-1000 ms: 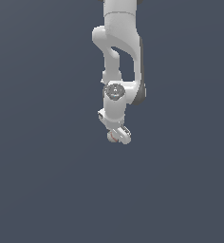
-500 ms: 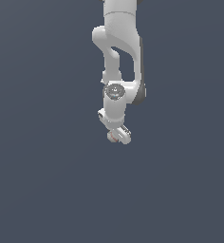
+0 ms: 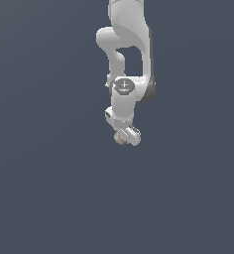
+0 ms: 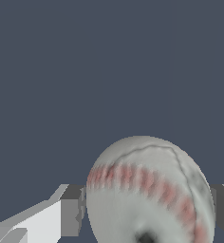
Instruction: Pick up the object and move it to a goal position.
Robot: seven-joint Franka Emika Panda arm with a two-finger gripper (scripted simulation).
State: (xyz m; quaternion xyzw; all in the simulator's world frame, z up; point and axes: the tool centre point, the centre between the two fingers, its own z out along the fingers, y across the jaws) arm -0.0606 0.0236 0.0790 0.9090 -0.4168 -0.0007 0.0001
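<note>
White arm [image 3: 126,59] hangs straight down; fingers [image 4: 71,211] clamp the ball [image 4: 149,192].

The ball [image 4: 149,192] is seen as off-white with greyish shading, crossed by a curved band of faded red stitch marks and a thin grey seam line. The fingers [image 4: 70,211] on either side of it are shown dark grey at the pads, white further back. The arm [image 3: 126,54] is rendered white, with a grey-topped joint [image 3: 123,86]. The background is painted a uniform slate blue-grey
</note>
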